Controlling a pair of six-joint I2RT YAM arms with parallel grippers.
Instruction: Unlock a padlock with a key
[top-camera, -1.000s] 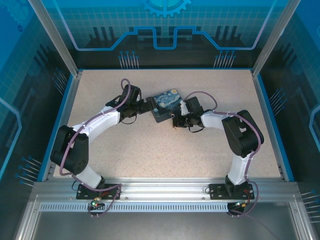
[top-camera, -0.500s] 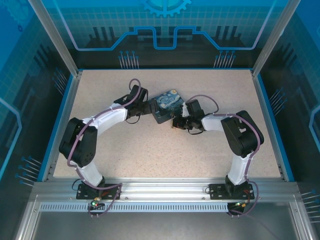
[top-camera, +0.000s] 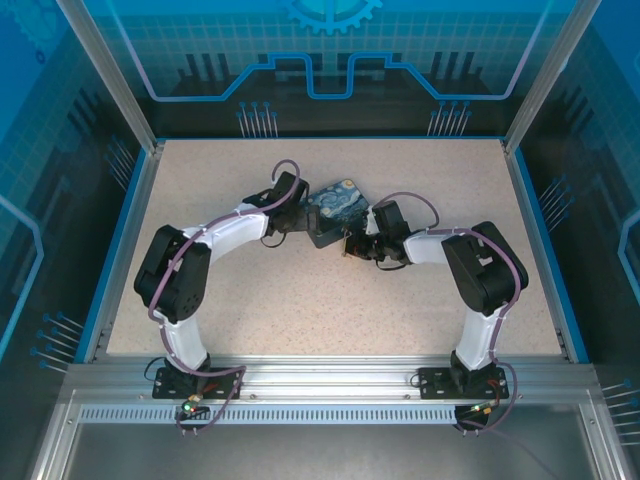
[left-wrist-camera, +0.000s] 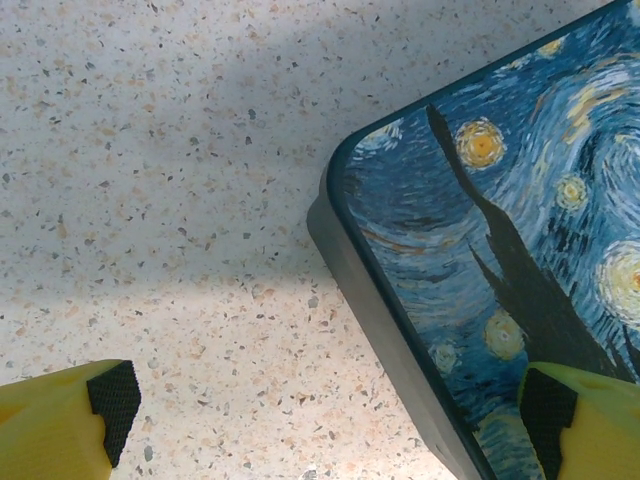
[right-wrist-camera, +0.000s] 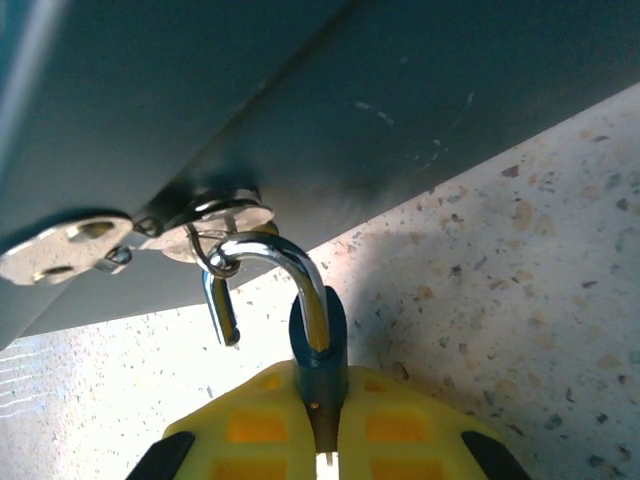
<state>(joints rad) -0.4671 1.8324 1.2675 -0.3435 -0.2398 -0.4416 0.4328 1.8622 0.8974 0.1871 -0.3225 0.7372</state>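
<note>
Since a second ago, our left arm (top-camera: 215, 235) has swung in toward the middle, and its elbow sits nearer the right arm than before. Our right arm has hardly moved.

Our left gripper (left-wrist-camera: 328, 405) has its jaws spread as wide as they go, and it holds nothing. One of its black pads (left-wrist-camera: 112, 398) hangs over the speckled beige table (left-wrist-camera: 150, 150). The other pad is above a corner of the dark blue box with yellow swirly stars painted on its lid (left-wrist-camera: 480, 250). We cannot tell if that pad touches the lid. From the top camera, this gripper is just beside the left edge of the box.

Our right gripper (right-wrist-camera: 322, 445) is squeezed tight on the tiny padlock with a blue body (right-wrist-camera: 318, 345). Its yellow fingers press on both sides of the body. The padlock is at the side of the box that faces our right arm, low down near the table. Its thin silver shackle (right-wrist-camera: 290, 255) curves up out of the body and goes through a small metal ring (right-wrist-camera: 205, 262) on the box. The short end of the shackle hangs free in the air, beside the body and not in it. A round silver plate (right-wrist-camera: 65, 248) sits on the box wall next to the ring.
</note>
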